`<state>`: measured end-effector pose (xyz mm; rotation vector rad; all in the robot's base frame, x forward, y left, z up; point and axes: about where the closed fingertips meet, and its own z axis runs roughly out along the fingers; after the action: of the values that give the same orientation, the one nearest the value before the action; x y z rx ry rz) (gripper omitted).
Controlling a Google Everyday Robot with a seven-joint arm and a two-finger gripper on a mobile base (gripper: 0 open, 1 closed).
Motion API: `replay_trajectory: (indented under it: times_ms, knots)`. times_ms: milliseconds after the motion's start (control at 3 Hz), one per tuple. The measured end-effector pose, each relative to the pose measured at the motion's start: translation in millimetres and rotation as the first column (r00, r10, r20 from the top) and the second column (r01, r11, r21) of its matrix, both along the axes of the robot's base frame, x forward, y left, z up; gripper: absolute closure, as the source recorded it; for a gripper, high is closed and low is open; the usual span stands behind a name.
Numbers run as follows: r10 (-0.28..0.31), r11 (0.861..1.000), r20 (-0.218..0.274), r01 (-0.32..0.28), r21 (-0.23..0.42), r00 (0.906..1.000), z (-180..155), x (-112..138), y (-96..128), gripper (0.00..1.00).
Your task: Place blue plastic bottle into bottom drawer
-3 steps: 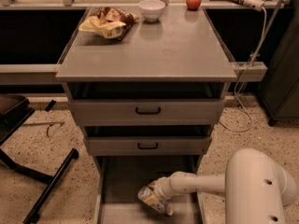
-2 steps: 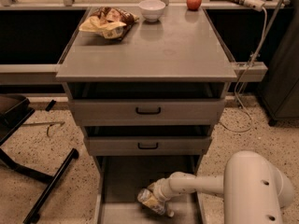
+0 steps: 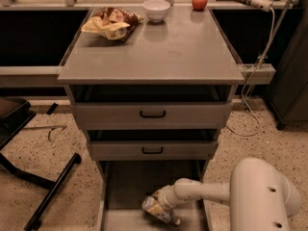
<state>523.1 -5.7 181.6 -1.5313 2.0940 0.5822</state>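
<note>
a cream, tube-shaped robot arm (image 3: pixel 207 191) reaches from the right into the open bottom drawer (image 3: pixel 126 186), its claw (image 3: pixel 155 200) low inside the tray, right of the middle. the blue plastic bottle (image 3: pixel 159 211) sits directly under the claw and touching it. its long axis runs on a diagonal, from the claw down and to the right toward the drawer's open front. the small white cap leads at the lower right end, and the other end is tucked beneath the claw. the bottle looks pale and glossy, with a whitish wrap that shows yellowish patches in the dim light. the claw is opening to let go of it, but it cannot be told whether the bottle rests on the drawer floor.

the drawer is a plain, matte grey metal tray with low side walls. just above the claw are two shallower grey drawers, the middle drawer (image 3: pixel 152 150) and the upper drawer (image 3: pixel 152 113), each with a thin black handle. well above the claw, the flat grey cabinet top (image 3: pixel 159 52) carries a round white bowl (image 3: pixel 157 9), a red apple (image 3: pixel 199 1) and a crumpled yellow snack bag (image 3: pixel 111 23). to the claw's right bulges the robot's smooth, rounded cream shell (image 3: pixel 262 196). to its left, a black chair leg (image 3: pixel 53 191) crosses speckled terrazzo floor (image 3: pixel 62 148).
</note>
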Motion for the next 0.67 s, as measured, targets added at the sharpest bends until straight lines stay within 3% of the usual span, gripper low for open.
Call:
replay_trajectory:
  times_ms: [667]
  knots:
    - [0.0, 1.0, 0.0, 0.0, 0.0, 1.0, 0.0, 0.0, 0.0, 0.35]
